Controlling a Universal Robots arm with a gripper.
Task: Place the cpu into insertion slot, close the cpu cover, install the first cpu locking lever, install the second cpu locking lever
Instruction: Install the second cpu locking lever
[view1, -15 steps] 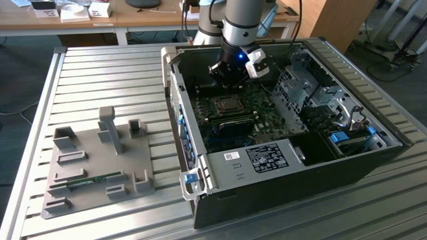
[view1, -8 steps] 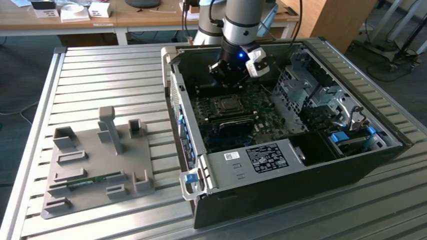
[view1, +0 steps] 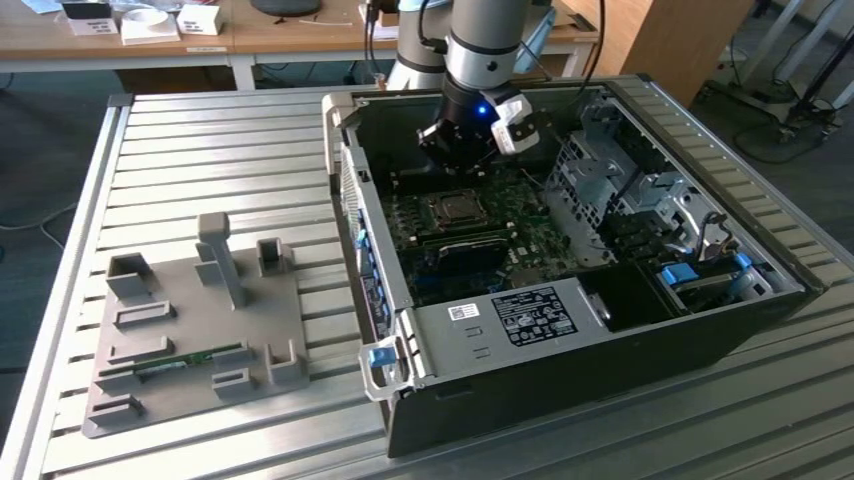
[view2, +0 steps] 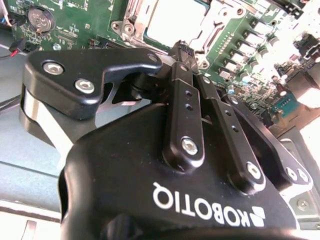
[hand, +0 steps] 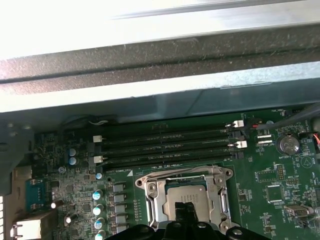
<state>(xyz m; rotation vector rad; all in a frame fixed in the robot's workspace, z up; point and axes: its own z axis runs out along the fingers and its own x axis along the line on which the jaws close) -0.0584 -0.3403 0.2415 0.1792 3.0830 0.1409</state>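
The small square chip (hand: 186, 197) has a matt silvery-grey metal top, framed by a shiny thin metal cover plate (hand: 186, 196). The black gripper (view2: 186, 55) looks like smooth, glossy plastic with bright metal screws. The ribbed table (view1: 214, 160) is dull brushed metal.

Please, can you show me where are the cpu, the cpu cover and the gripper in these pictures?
cpu (hand: 184, 196): first wrist view, on its silvery-grey top.
cpu cover (hand: 152, 189): first wrist view, on one side bar of the metal frame around the chip.
gripper (view2: 184, 50): second wrist view, at the tips of the black fingers.
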